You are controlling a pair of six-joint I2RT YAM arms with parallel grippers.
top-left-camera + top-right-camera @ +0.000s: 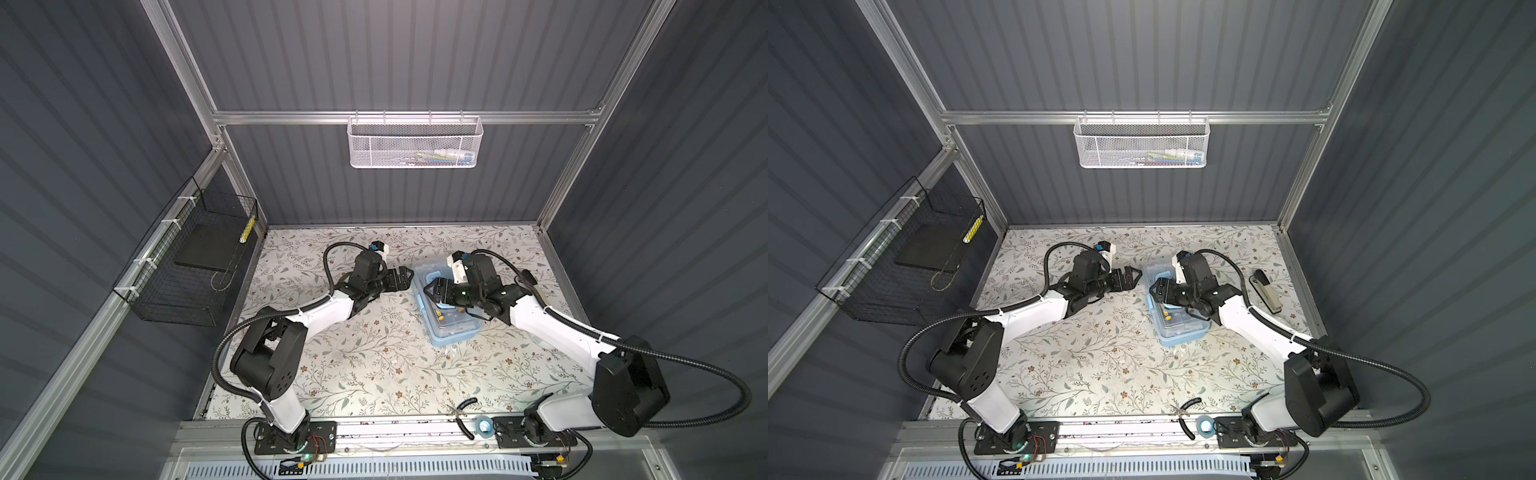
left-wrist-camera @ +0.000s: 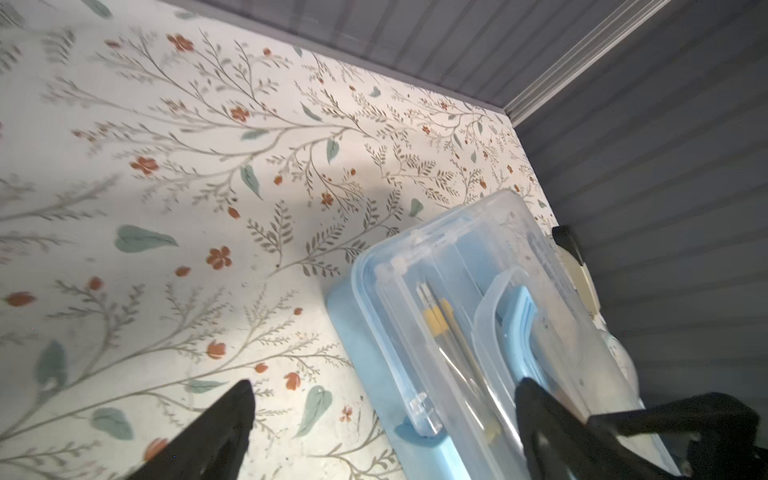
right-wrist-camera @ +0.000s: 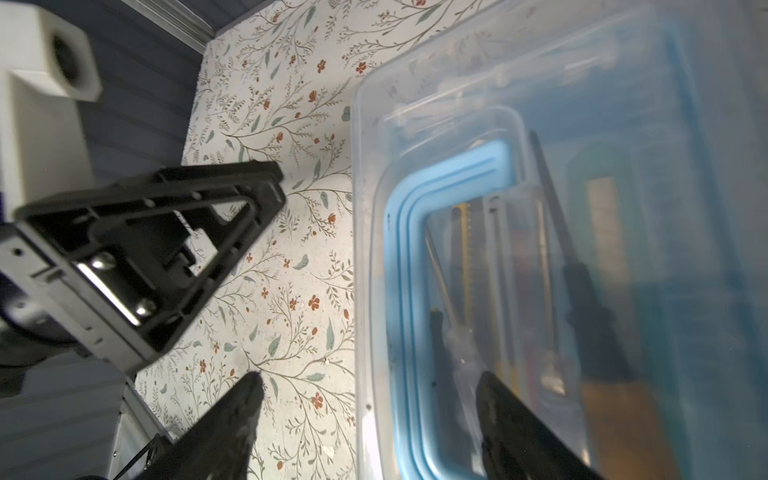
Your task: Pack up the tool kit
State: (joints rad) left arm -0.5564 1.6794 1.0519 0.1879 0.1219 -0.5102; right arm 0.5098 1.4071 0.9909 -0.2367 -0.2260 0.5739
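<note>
The tool kit (image 1: pixel 451 332) (image 1: pixel 1183 334), a light-blue box with a clear lid lying on it, sits on the floral table right of centre. Through the lid I see the blue arched handle (image 3: pixel 407 270) and slim yellow and black tools (image 2: pixel 434 320). My left gripper (image 1: pixel 405 276) (image 2: pixel 384 386) is open at the box's left long side, one finger over the lid and one over the table, holding nothing. Above the lid's left edge my right gripper (image 1: pixel 430 291) (image 3: pixel 370 378) hangs open and empty, straddling the rim. The two grippers face each other closely.
A white mesh basket (image 1: pixel 415 143) hangs on the back wall and a black wire basket (image 1: pixel 187 270) on the left wall. A black and beige stapler-like thing (image 1: pixel 1266 291) lies right of the box. Pliers (image 1: pixel 463 415) and a tape roll (image 1: pixel 483 424) rest at the front rail.
</note>
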